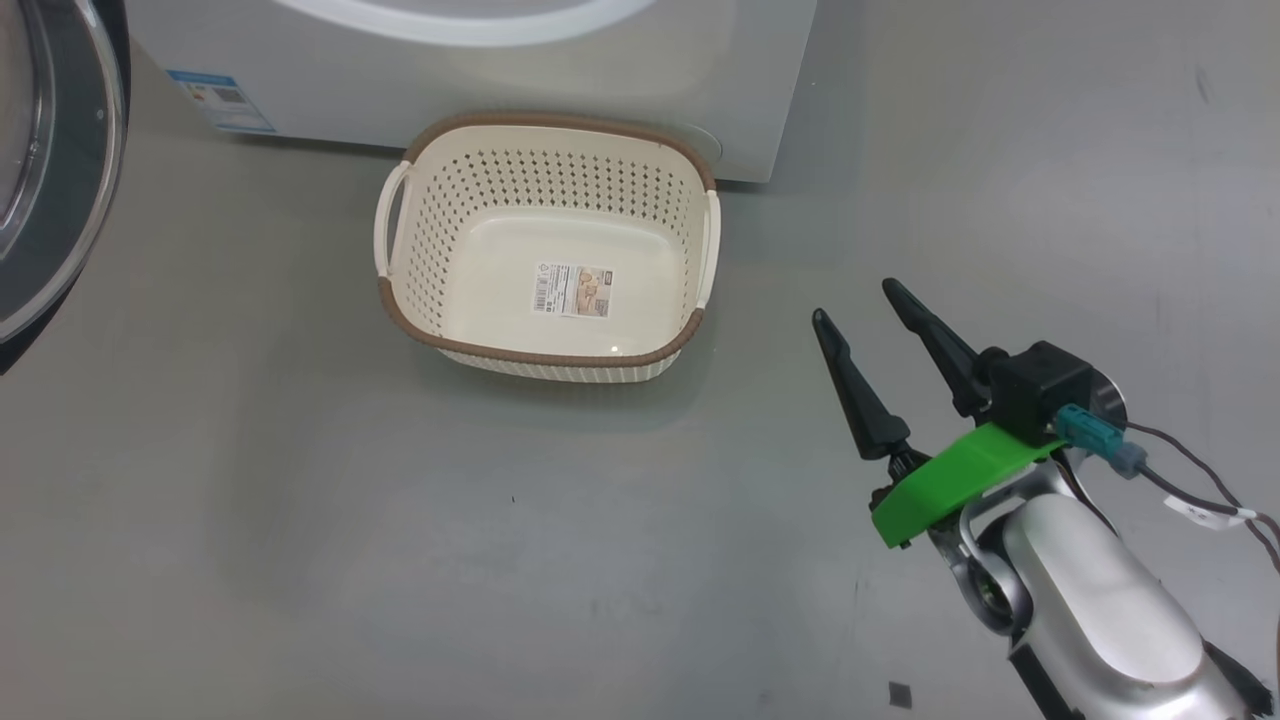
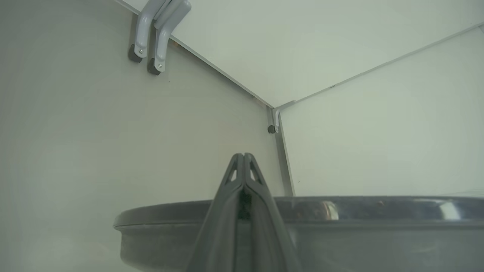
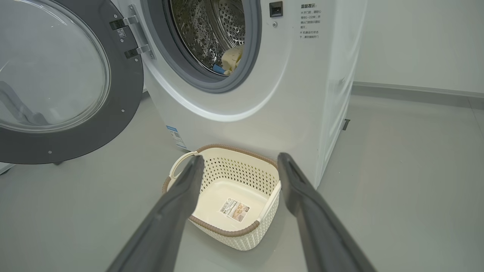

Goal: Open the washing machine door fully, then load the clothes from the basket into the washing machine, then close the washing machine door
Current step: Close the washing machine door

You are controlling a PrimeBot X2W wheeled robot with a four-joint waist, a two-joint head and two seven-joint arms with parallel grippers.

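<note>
Starting at the left, you have the large round washing machine door with its glossy black rim and clear glass bowl (image 3: 56, 79) swung wide open, well away from the opening. Your left gripper (image 2: 244, 158) has its two dark fingers pressed flat together and holds nothing. It sits close against the door's dark rim (image 2: 378, 215), though contact cannot be confirmed.

Next comes the big white front-loading washing machine (image 3: 287, 94), where the pale yellow soft clothes with blue trim (image 3: 231, 58) lie low in the steel drum, just behind the grey seal. The small cream perforated plastic basket with a brown woven-look rim (image 1: 545, 122) stands empty on the floor, close against the machine's front. Loading looks done, so closing is your step.

Push with the closed left fingers on the rim's side away from the hinge and follow the door's arc rather than driving straight. Check that no cloth laps over the seal, and press until the latch catches.

On the right, the right gripper (image 1: 853, 300) hovers with its fingers spread wide and empty, near the basket. Keep it back from the door's swing.
</note>
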